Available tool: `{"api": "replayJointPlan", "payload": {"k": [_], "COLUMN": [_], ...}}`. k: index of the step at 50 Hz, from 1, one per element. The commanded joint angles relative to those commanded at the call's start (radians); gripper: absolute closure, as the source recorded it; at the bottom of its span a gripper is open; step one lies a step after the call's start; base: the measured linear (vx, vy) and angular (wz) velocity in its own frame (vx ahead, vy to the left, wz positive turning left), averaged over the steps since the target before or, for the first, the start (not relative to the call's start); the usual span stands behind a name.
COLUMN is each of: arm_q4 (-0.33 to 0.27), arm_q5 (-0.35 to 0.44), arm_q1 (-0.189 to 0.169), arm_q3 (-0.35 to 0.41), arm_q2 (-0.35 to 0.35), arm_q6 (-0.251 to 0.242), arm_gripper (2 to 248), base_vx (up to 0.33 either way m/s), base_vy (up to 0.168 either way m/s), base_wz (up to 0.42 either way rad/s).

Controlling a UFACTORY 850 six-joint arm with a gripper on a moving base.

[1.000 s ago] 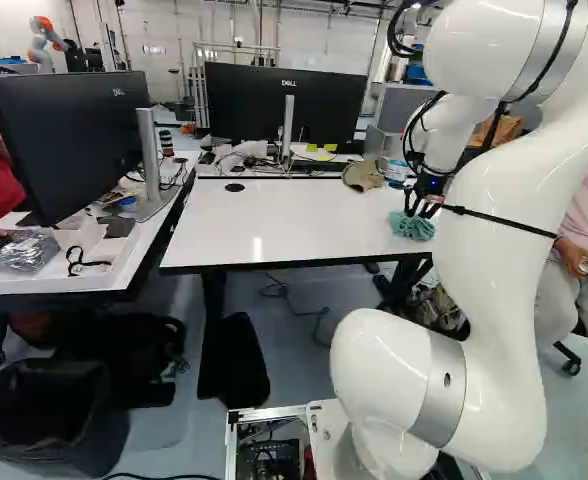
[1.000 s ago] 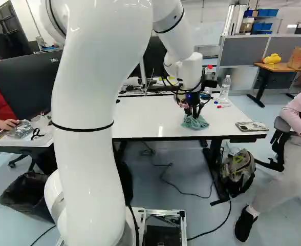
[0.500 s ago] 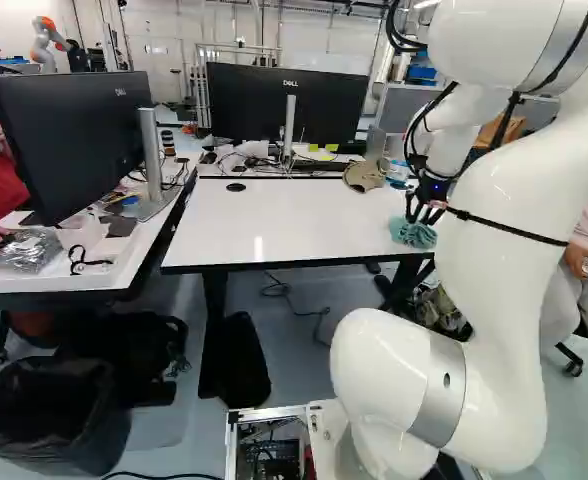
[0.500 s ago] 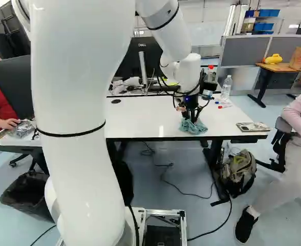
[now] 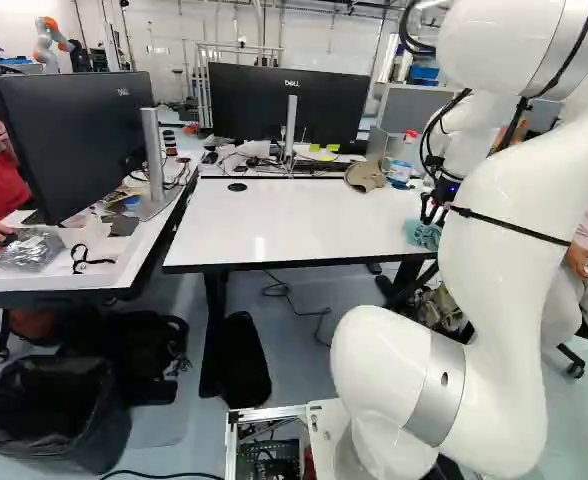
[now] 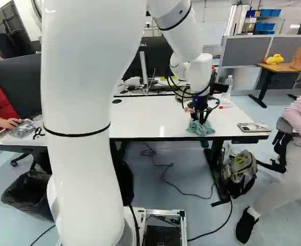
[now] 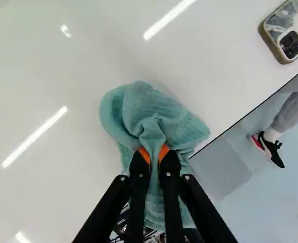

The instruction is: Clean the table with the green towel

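"Since both pads press on it from either side, the tool [image 7: 154,153] has the towel [image 7: 139,111] pinched, yes?"

"Yes, by a narrow fold. The rest is bunched ahead of and under the tool, resting on the counter [image 6: 150,115] near its front edge."

"Does any of it hang over?"

"I can't tell. It reaches the edge beside the tool, but the folds hide where it ends."

"What worries you from here?"

"The edge, first. If the next stroke swings outward, cloth could slip off the counter and catch there on the way back, and a tug like that might pull the fold out of the tool."

"And the wiping itself?"

"A wad covers little, so strokes spaced too widely would leave strips unwiped. Held too high, the cloth would only skim; pushed too low, the hard tips could work through the fold and scrape the top."

"Anything it might knock?"

"The phone [image 6: 253,127], to the right of the tool in the right base view and near that same edge. A long sweep that way could shove it off. The bottle [image 6: 229,83] stands beyond the tool; a far stroke might tip it. The cap [image 5: 364,176], beyond the tool and left of it in the left base view, could snag loose cloth."

"So, inward?"

"I'd judge so: short, overlapping passes, with light, even pressure."
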Motion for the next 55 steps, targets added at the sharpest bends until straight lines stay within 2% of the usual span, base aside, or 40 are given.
{"api": "replayJointPlan", "payload": {"k": [11, 21, 39, 55], "arm_q4": [0.0, 0.0, 0.0, 0.0], "arm_q5": [0.0, 0.0, 0.0, 0.0], "arm_q1": [-0.025, -0.025, 0.017, 0.064], "arm_q3": [-0.043, -0.095, -0.157, -0.136], "arm_q2": [-0.033, -0.072, -0.118, -0.102], "arm_q6": [0.0, 0.0, 0.0, 0.0], "arm_gripper": [212, 212, 212, 212], "base_vx": [0.0, 0.0, 0.0, 0.0], "base_vy": [0.0, 0.0, -0.003, 0.0], "base_wz": [0.0, 0.0, -0.012, 0.0]}}
